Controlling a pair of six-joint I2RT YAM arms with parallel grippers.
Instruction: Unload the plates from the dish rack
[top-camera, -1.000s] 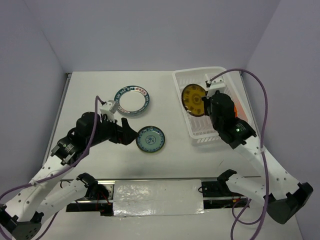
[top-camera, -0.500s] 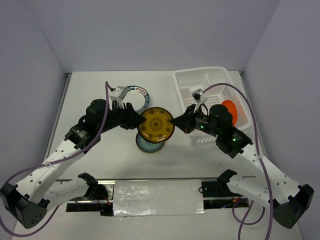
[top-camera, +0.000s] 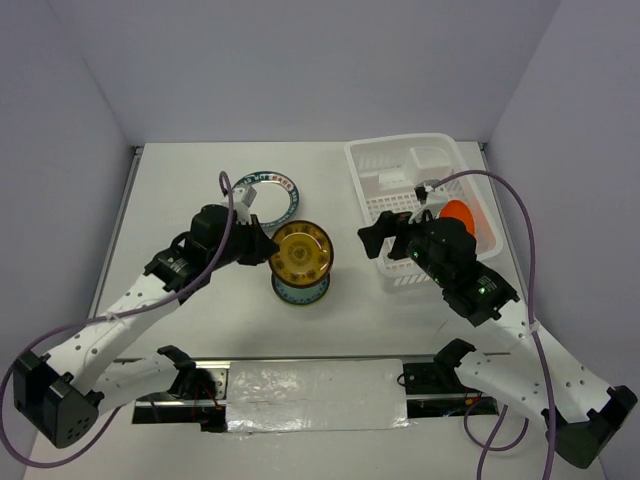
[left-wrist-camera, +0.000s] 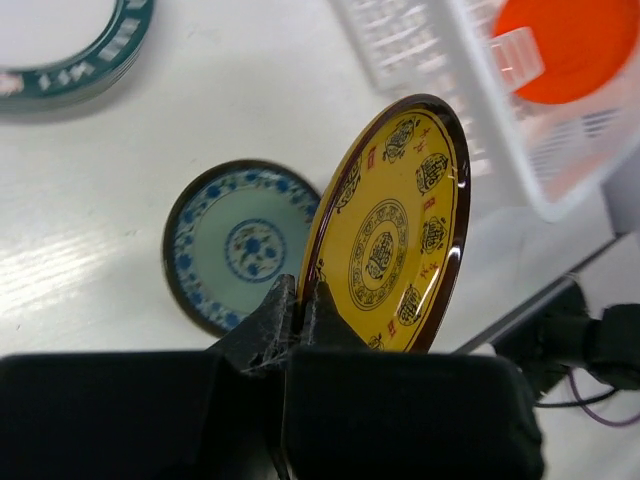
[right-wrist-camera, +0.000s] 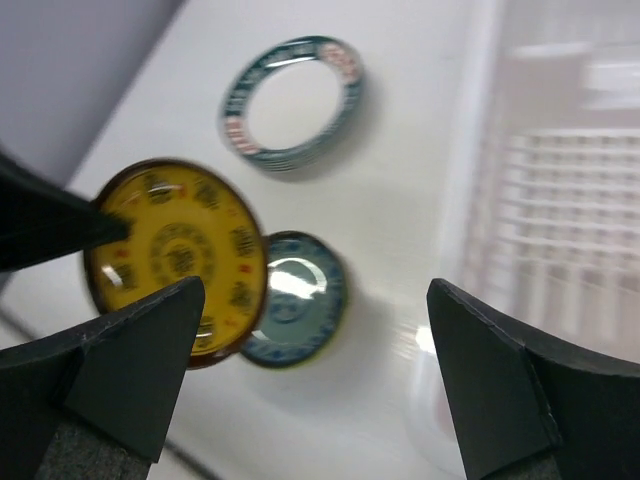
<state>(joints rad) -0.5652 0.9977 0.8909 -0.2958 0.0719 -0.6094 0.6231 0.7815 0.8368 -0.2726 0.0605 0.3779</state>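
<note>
- Behind the right gripper (top-camera: 378, 235), which gaped wide and empty: the rack (top-camera: 400, 165), with an orange plate (top-camera: 462, 215) inside, the only one seen left to unload. Risked a snag on the slotted wall if reached for at a slant, with the light basket dragged along.
- Pinched by its lower rim in the clamped left gripper (left-wrist-camera: 295, 300): the yellow plate (left-wrist-camera: 390, 230), tilted nearer flat than upright and clear of the table. Looked glossy and held by a narrow bite only. Could have swung or slid from the fingers, likeliest on a quick turn toward flat.
- Off to the far side of the left gripper: the teal-rimmed plate (top-camera: 265, 190), flat and well apart from any drop line. Little danger there.
- Directly below that grip: the blue plate (left-wrist-camera: 235, 250), flat on the table. Could have been struck or chipped by a dropped or hastily lowered yellow plate, or ended up stacked crooked under it.
- Between yellow plate and right gripper: only a narrow gap. Could have clashed on any inward move.
- All around: plain pale lilac walls (top-camera: 300, 60), close on three sides.
- Underneath: a white table (top-camera: 180, 180), smooth and faintly grained. Looked hard enough to let a dropped plate bounce or skid.
</note>
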